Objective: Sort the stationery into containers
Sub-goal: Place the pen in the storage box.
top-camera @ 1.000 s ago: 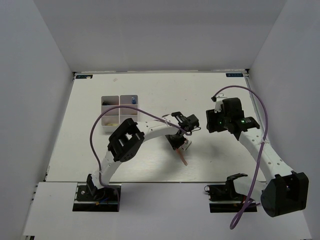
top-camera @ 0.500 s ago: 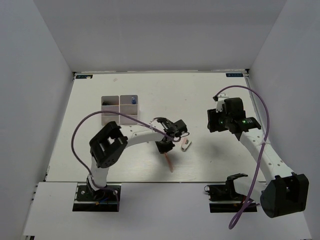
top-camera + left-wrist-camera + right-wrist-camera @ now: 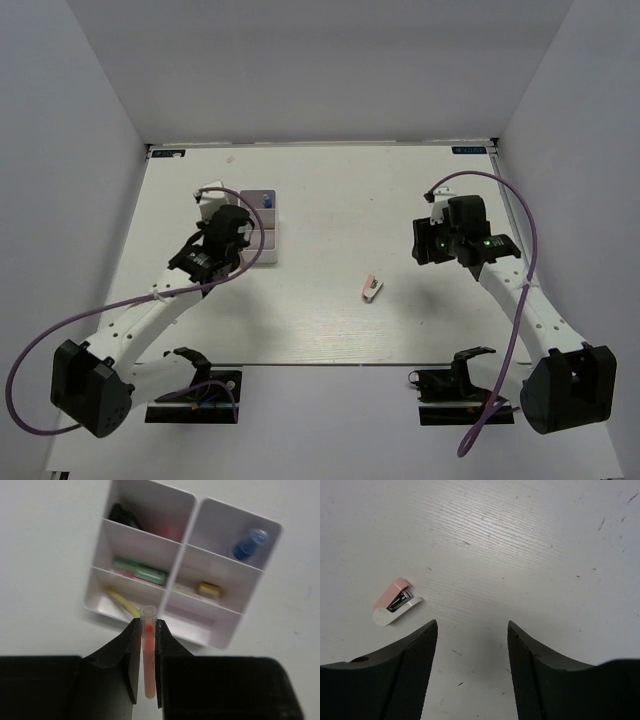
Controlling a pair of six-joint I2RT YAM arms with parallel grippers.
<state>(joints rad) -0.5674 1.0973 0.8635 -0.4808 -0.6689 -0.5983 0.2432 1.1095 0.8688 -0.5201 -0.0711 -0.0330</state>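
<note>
At ten o'clock on the table [image 3: 330, 190], the box [image 3: 227, 640] holds several pieces; the left gripper [image 3: 145, 625] pinches a pink pen [image 3: 148, 655] above it. Only a stapler [image 3: 371, 289] is left out, and the right gripper [image 3: 472, 630] stands open, empty.

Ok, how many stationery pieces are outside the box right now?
2. A small pink-and-white stapler lies loose mid-table; a pink pen is clamped in the left gripper above the box. The arms may hide others.
</note>
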